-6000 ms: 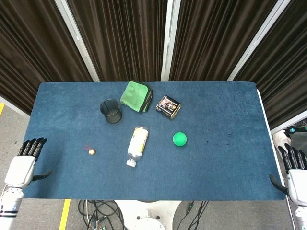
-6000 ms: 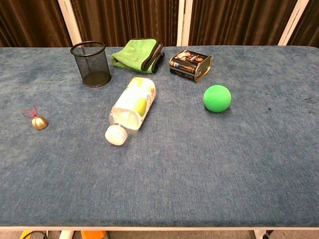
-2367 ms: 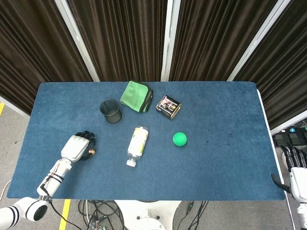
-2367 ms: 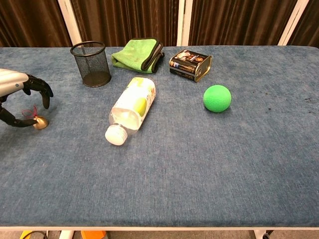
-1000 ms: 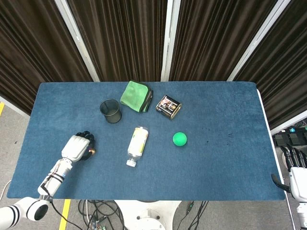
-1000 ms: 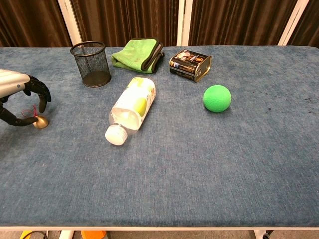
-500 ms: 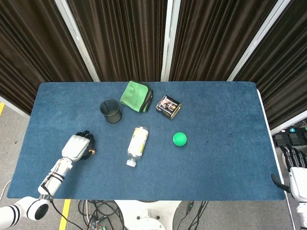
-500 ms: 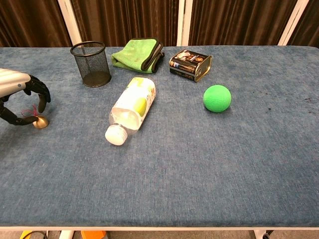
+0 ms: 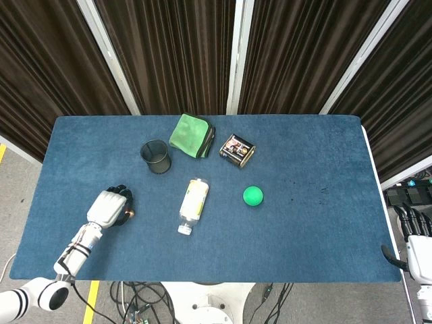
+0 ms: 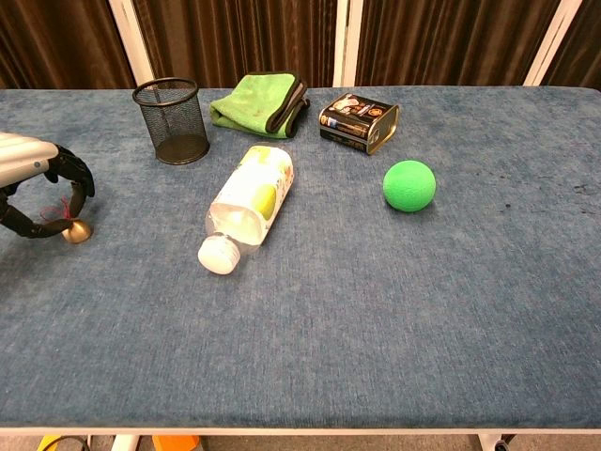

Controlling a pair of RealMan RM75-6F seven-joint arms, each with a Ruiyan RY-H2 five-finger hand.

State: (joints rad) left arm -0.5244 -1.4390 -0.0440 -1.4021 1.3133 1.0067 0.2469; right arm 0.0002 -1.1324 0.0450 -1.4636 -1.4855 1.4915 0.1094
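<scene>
A small gold bell [image 10: 77, 231] with a red string lies on the blue table [image 9: 324, 223] near its left front. My left hand [image 10: 38, 188] is curled around it from the left: the thumb touches the bell low down, and the other fingers arch over it, with a fingertip down at its top. In the head view the bell [image 9: 131, 214] shows just right of the left hand [image 9: 108, 208]. My right hand [image 9: 413, 237] hangs off the table's right front corner with straight, spread fingers and holds nothing.
A clear bottle [image 10: 249, 202] lies on its side mid-table, cap toward me. A green ball [image 10: 409, 185] sits to its right. Along the back stand a black mesh cup [image 10: 172, 120], a folded green cloth [image 10: 258, 103] and a dark tin box [image 10: 358, 121].
The left hand came in from the table's left edge to the bell, and its fingers have curled slightly tighter around it over the last second. The right hand stayed put.
</scene>
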